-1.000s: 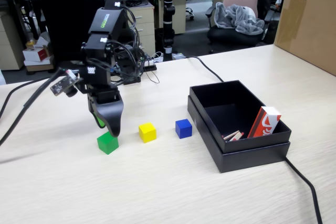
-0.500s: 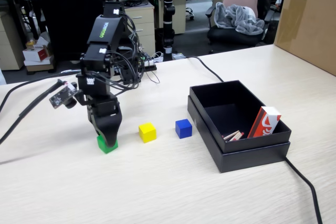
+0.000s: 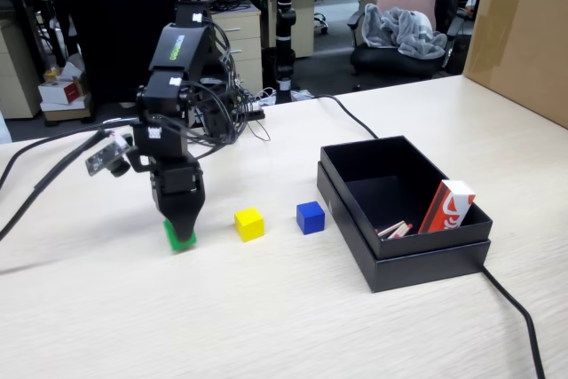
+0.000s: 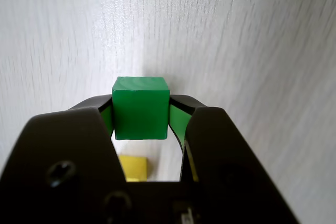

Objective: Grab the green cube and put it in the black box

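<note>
My gripper (image 3: 182,226) hides most of the green cube (image 3: 180,239) in the fixed view. Small items in the black box (image 3: 404,259) too small to identify.

In the fixed view three cubes sit in a row on the surface (image 3: 266,308): the green cube (image 3: 180,239) at the left under the gripper (image 3: 182,228), the yellow cube (image 3: 249,224) in the middle, the blue cube (image 3: 310,217) at the right. The black box (image 3: 399,259) lies right of the row, with a carton (image 3: 446,206) leaning inside at its right end. In the wrist view the green cube (image 4: 140,108) sits between the gripper's (image 4: 140,115) jaws.
</note>
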Action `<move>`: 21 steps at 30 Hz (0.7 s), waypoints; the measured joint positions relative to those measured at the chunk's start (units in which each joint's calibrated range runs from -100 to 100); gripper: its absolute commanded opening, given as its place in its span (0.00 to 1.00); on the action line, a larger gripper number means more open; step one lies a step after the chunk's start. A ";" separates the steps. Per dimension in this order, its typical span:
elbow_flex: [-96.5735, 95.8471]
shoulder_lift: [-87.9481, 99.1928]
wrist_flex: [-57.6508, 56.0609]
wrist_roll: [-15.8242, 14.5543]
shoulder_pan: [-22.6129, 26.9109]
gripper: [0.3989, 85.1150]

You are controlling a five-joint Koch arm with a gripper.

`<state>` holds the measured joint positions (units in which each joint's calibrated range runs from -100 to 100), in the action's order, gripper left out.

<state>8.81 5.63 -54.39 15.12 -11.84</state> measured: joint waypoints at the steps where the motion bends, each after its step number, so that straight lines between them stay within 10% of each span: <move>1: -2.74 6.60 0.00 -2.20 0.49 0.01; 21: -10.50 42.33 -0.08 -17.73 24.27 0.01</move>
<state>-1.69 47.96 -54.47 -2.61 12.43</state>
